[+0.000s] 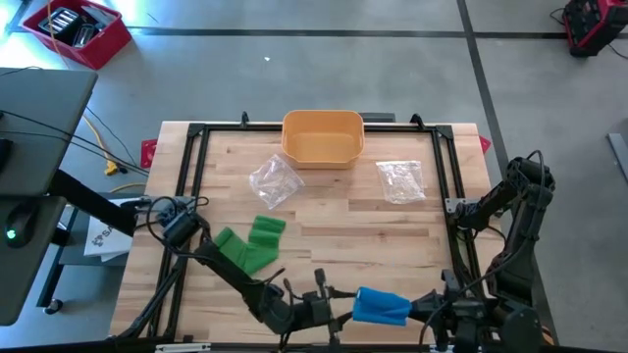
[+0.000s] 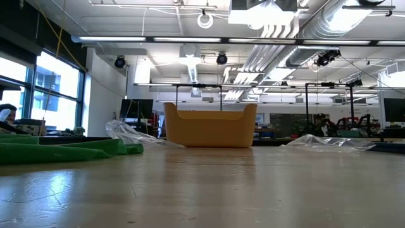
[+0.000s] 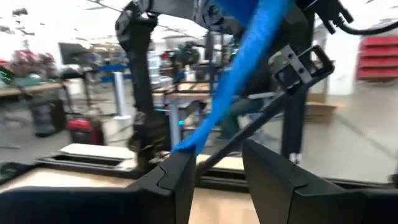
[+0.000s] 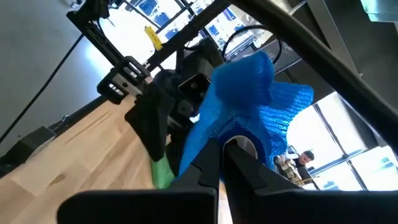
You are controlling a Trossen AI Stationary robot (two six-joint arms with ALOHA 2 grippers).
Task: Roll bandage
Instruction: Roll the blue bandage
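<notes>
The blue bandage (image 1: 381, 306) hangs bunched above the table's near edge, between my two grippers. My right gripper (image 4: 222, 147) is shut on it, coming from the right (image 1: 420, 312). My left gripper (image 3: 217, 160) stands open just left of the bandage (image 1: 329, 306), pointing about level at it. In the left wrist view the blue bandage (image 3: 249, 56) runs as a slanting strip down to that gripper's one fingertip. A green bandage (image 1: 250, 243) lies loosely folded on the table's left part. My right gripper pinches a bunched part of the blue bandage (image 4: 231, 127) between its two fingers, coming about level from the table's right side. The cloth spreads beyond the fingertips and hangs clear of the table. My left gripper: the strip's lower end (image 3: 181, 147) lies at one fingertip (image 3: 177, 167); whether they touch, I cannot tell.
A yellow bin (image 1: 323, 137) stands at the table's far middle. Two crumpled clear plastic bags (image 1: 275, 181) (image 1: 400, 179) lie in front of it. A black frame (image 1: 196, 176) runs around the wooden top. Bare wood lies in the middle.
</notes>
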